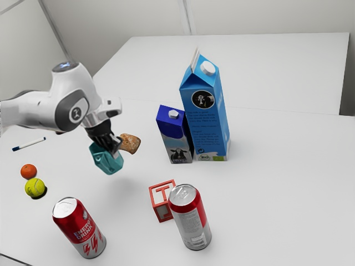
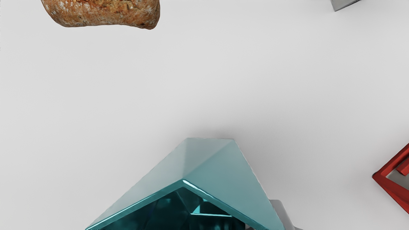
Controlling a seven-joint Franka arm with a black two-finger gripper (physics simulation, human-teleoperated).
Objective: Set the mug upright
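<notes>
I was in a plain room, whether lab, office or home I couldn't tell: smooth, pale grey walls (image 1: 266, 16) met in a corner behind my broad, white table (image 1: 272, 177) and a second flat, white surface (image 1: 249, 66).

The wrist view cuts off bits of the mug (image 2: 223, 169), bread (image 2: 105, 14) and block (image 2: 390, 188). A can (image 1: 189, 221) partly hides the block.

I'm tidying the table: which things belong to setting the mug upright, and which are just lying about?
For the job: mug, fingers.

Just lying about: bread, marker, orange, tennis ball, letter block, energy can, other can, tall carton, short carton.
</notes>
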